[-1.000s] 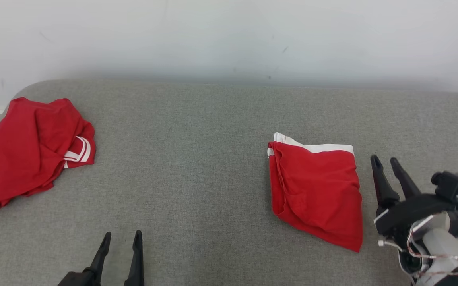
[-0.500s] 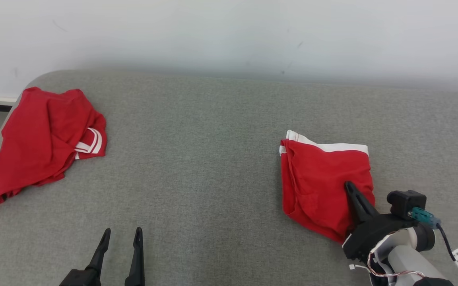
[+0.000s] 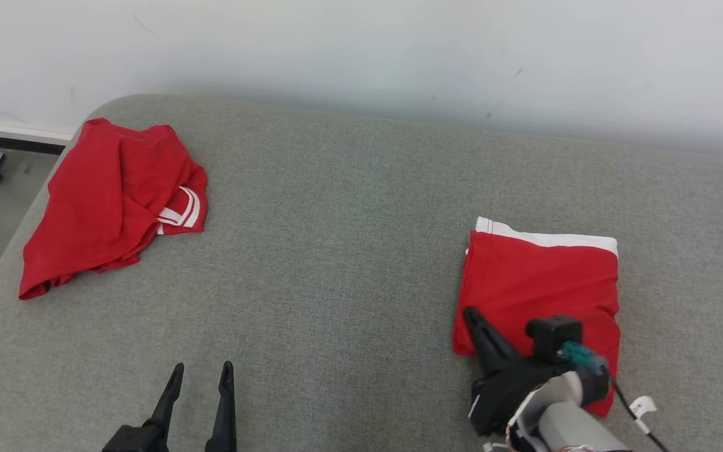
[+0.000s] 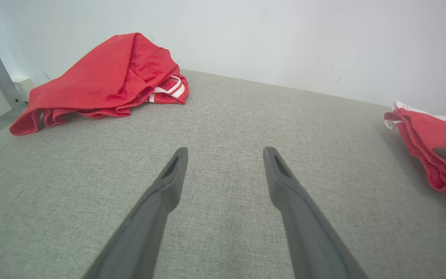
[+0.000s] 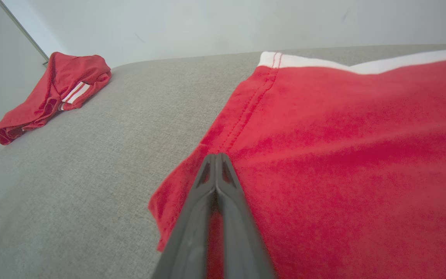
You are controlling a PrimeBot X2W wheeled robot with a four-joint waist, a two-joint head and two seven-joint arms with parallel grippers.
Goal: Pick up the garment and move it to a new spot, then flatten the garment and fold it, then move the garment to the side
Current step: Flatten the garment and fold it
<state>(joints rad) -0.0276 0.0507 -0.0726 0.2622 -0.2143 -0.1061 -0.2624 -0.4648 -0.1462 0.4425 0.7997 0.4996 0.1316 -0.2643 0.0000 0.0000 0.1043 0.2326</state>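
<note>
Grey surface (image 3: pixel 349 251) spans your head view. On its right half lies the folded red garment (image 3: pixel 543 282), with a white band along its far edge. A second, crumpled red garment (image 3: pixel 110 201) sits at the far left corner, well apart. Your right end effector (image 5: pixel 216 155) rests on the folded garment's near left corner, fingers closed tip to tip. Your left end effector (image 3: pixel 203 366) hovers open over bare surface at lower left.
</note>
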